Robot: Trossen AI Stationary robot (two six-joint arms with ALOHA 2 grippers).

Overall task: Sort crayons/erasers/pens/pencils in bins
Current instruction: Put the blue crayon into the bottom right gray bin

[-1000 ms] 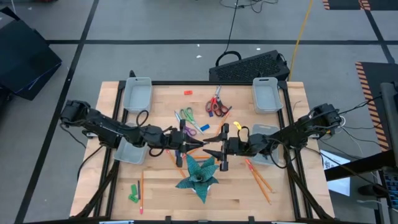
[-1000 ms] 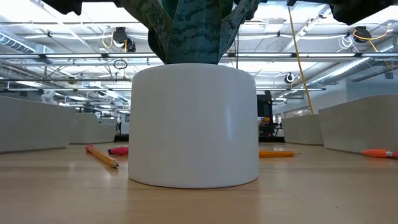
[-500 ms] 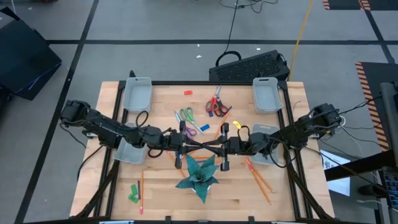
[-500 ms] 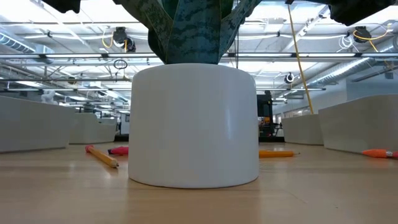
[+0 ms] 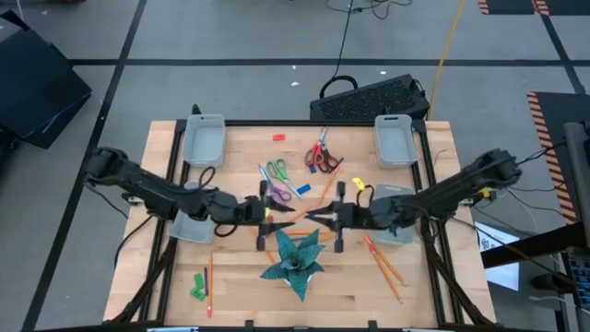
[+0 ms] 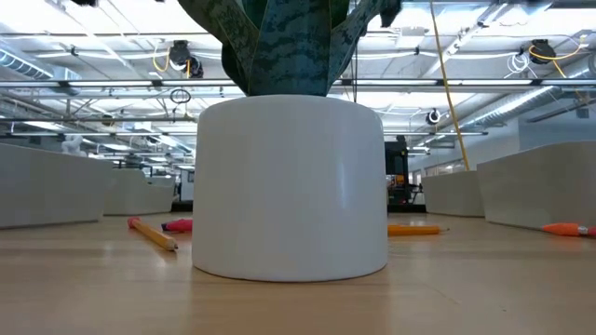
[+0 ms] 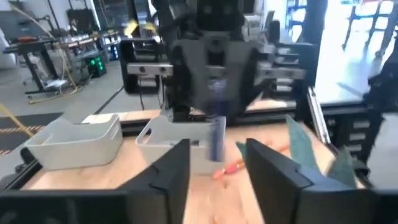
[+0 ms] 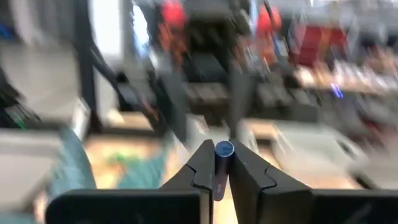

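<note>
Above the table's middle, just beyond the plant (image 5: 295, 258), my two grippers face each other. My right gripper (image 5: 318, 215) is shut on a dark blue pen (image 7: 216, 140), whose round end shows in the right wrist view (image 8: 224, 149). My left gripper (image 5: 274, 218) stands open a short way from it, its fingers (image 7: 174, 168) apart with nothing between them. Orange pencils lie on the wood at the right (image 5: 385, 266), left (image 5: 210, 277) and middle (image 5: 324, 191). Two bins sit at the far corners (image 5: 205, 138) (image 5: 395, 140), and two more lie partly under the arms (image 5: 196, 224) (image 5: 396, 198). My right gripper pinches the pen between its two fingertips (image 8: 202, 163), close below the pen's upper end (image 8: 224, 149). The fingers reach in about level from the table's right and lie across the pen. The pen stands roughly upright, hangs below the fingers (image 7: 216, 149) and is clear of the table.
The white pot (image 6: 291, 186) of the plant stands just on the near side of both grippers. Scissors (image 5: 320, 152) (image 5: 275, 172), a red piece (image 5: 277, 137) and a green piece (image 5: 198, 286) lie loose. A pencil (image 6: 152, 234) lies left of the pot.
Half a second ago both grippers were joined along one line at the pen. They now stand apart, and the pen is with my right gripper. Both grippers have kept about the same height, though in the low view their dark parts have drawn back toward the top.
</note>
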